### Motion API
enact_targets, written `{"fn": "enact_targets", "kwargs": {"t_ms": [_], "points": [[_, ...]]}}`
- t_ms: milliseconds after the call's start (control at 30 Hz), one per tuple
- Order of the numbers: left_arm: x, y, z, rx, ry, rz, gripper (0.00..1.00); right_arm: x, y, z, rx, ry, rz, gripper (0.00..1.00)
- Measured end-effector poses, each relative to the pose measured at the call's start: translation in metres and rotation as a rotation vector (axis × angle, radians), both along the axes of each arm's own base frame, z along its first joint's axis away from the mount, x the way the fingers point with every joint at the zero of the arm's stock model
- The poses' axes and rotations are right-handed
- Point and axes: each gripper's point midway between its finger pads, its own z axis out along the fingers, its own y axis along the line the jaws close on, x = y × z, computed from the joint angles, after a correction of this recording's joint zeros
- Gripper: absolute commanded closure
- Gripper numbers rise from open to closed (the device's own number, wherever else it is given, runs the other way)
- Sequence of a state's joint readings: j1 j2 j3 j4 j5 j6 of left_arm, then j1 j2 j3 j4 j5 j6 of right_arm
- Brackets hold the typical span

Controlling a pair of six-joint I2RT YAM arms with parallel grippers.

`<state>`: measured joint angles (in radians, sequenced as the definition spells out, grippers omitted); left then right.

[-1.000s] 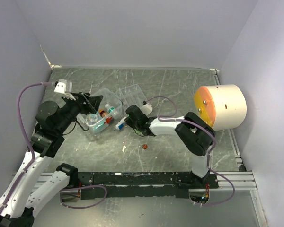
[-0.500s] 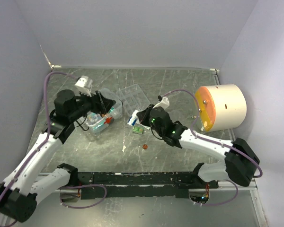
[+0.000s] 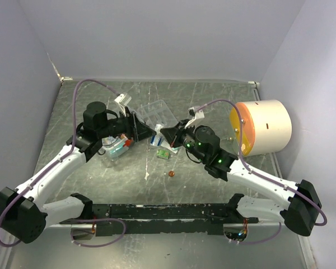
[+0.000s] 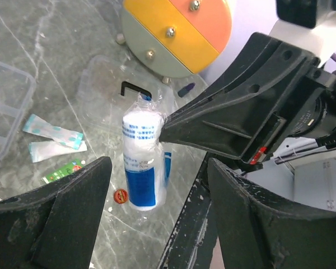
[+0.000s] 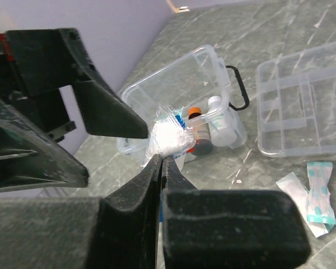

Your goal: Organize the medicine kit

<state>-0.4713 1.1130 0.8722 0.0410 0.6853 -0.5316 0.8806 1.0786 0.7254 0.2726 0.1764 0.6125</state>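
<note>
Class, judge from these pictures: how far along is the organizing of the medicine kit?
Done: bottles sit in the medicine kit. In hand: the right gripper pinches the wrapper of a bandage roll, in front of the open left gripper. Left: the sachets, green packet and divided tray lie outside it.

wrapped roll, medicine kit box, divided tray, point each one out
wrapped roll (image 4: 141,168), left wrist view, middle of its label
medicine kit box (image 5: 176,89), right wrist view, bare clear inside
divided tray (image 5: 291,112), right wrist view, a bare compartment
</note>
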Motion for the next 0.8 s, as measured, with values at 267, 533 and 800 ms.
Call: {"fn": "enact_targets", "kwargs": {"t_ms": [267, 533, 800], "points": [[0.001, -0.008, -0.022, 0.028, 0.1, -0.004, 0.33, -0.01, 0.012, 0.015, 0.026, -0.063, 0.095, 1.0], [-0.007, -0.014, -0.021, -0.003, 0.151, -0.052, 0.61, -0.012, 0.015, 0.018, 0.028, -0.079, 0.121, 1.0], [-0.009, -0.008, -0.017, 0.022, 0.081, -0.048, 0.76, -0.012, 0.015, 0.017, 0.032, -0.072, 0.116, 0.49]]}}
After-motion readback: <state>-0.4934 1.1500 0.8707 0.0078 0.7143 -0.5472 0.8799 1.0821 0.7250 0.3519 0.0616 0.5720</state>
